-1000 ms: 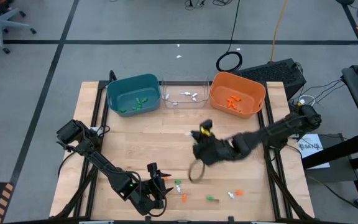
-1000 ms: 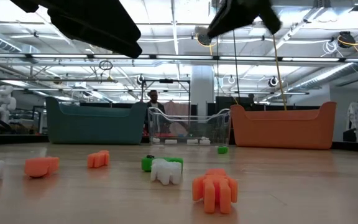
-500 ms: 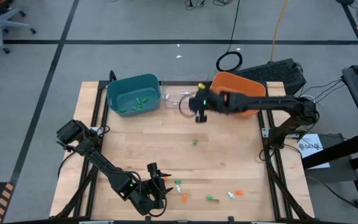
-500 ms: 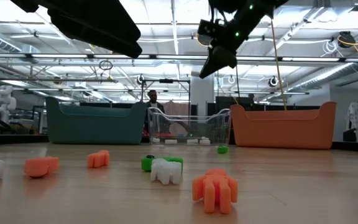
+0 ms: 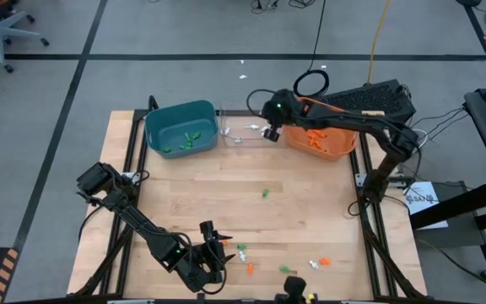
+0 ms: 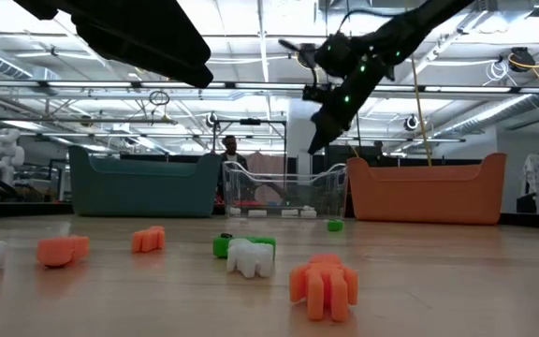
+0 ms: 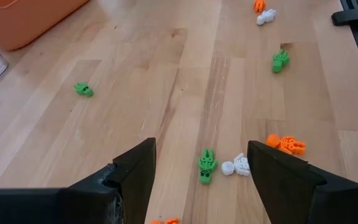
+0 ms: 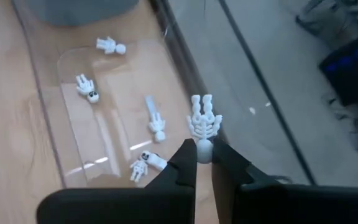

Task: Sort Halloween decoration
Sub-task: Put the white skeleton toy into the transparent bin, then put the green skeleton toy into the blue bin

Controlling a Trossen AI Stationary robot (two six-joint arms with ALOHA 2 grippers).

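Note:
My right gripper [image 8: 204, 163] hangs over the right end of the clear bin [image 5: 247, 127] at the table's far edge, shut on a white skeleton trinket [image 8: 204, 123]. Several white skeletons [image 8: 148, 162] lie on the bin's floor. My left gripper [image 7: 201, 165] stands open above the wood near the table's front edge. Below it lie a green trinket [image 7: 206, 167], a white one [image 7: 237, 165] and an orange one [image 7: 286, 144]. One green trinket [image 5: 265, 192] lies alone mid-table. My right gripper pinches the white skeleton's head end [image 8: 204, 148] between its two fingertips. Ribs and limbs stick out beyond the fingers. The fingers slant down from the table's right side. The skeleton is lifted clear, above the clear bin.
A teal bin [image 5: 180, 127] with green pieces stands left of the clear bin, an orange bin [image 5: 323, 127] with orange pieces right of it. More trinkets [image 5: 319, 263] are scattered along the front edge. Bare wood lies between the bins and the front scatter.
My right gripper has swung from the table's middle toward the far edge, past the orange bin's front, to above the clear bin, rolling as it went and staying shut. My left arm has kept still.

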